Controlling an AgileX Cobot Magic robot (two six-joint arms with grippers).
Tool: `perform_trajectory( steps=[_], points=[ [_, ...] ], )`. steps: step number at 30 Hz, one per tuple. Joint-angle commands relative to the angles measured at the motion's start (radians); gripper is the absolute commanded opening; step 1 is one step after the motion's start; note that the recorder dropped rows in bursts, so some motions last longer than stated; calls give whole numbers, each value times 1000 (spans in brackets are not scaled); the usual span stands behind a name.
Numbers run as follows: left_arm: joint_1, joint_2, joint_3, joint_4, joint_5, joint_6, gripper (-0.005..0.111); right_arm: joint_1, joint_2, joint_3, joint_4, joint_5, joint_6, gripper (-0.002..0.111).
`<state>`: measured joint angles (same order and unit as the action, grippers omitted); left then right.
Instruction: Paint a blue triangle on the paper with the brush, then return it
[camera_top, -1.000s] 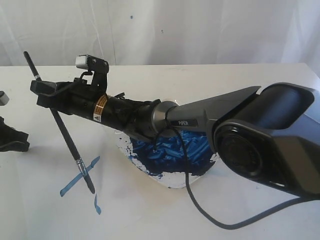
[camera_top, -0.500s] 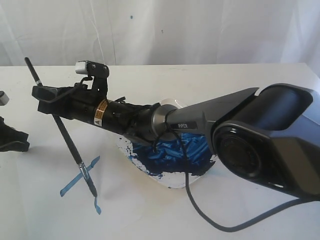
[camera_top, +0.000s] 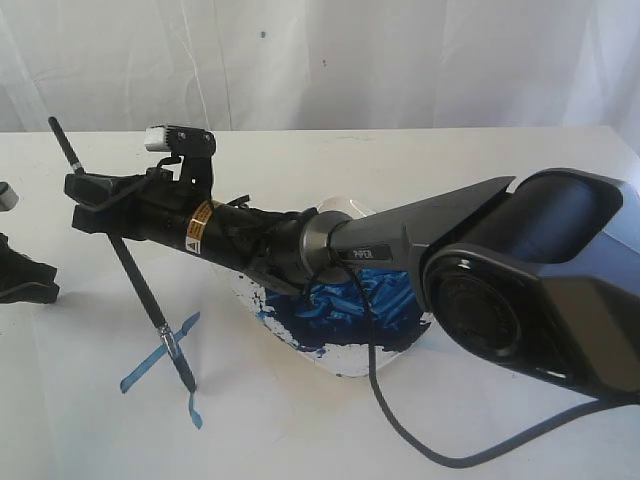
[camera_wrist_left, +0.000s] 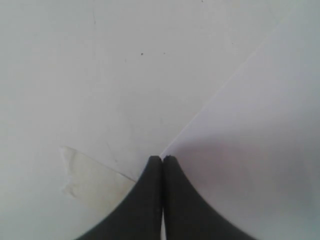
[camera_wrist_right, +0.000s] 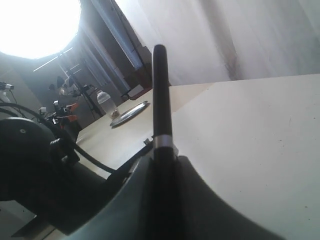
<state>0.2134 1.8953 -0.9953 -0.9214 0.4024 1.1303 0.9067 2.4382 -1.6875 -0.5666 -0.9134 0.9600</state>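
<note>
Right gripper (camera_top: 92, 190) clamps the brush (camera_top: 138, 280) high on its handle, tip seemingly touching the paper (camera_top: 100, 420) by the unfinished blue triangle (camera_top: 160, 352) near the left edge of the table (camera_top: 450, 150); pressing harder could smear strokes or drag the sheet.

Premises: a robotics laboratory or test cell, not a home. Evidence: a plain white counter (camera_top: 480, 160) backed by a hung white cloth screen (camera_top: 400, 60). A black jointed robot arm (camera_top: 520, 260) trails a black cable (camera_top: 371, 355). The right wrist view shows a strong round lamp (camera_wrist_right: 35, 25) and cluttered equipment stands (camera_wrist_right: 70, 90) behind.
</note>
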Motion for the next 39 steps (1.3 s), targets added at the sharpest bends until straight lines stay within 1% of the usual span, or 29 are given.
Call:
perform_trajectory(
  steps=[1, 8, 13, 18, 23, 33, 39],
  points=[
    [3, 2, 5, -19, 13, 2, 0, 1, -4, 4, 40, 0, -25, 0],
    [3, 2, 5, -19, 13, 2, 0, 1, 2, 4, 41, 43, -40, 0],
    [3, 2, 5, -19, 13, 2, 0, 1, 36, 4, 58, 15, -44, 0],
    [3, 2, 5, -19, 9, 2, 0, 1, 79, 2, 145, -67, -75, 0],
    [3, 2, 5, -21, -7, 2, 0, 1, 82, 2, 151, -58, -125, 0],
    [3, 2, 5, -21, -7, 2, 0, 1, 82, -1, 221, -59, -202, 0],
    [3, 2, 5, -21, -5, 2, 0, 1, 88, -47, 223, -44, -209, 0]
  ],
)
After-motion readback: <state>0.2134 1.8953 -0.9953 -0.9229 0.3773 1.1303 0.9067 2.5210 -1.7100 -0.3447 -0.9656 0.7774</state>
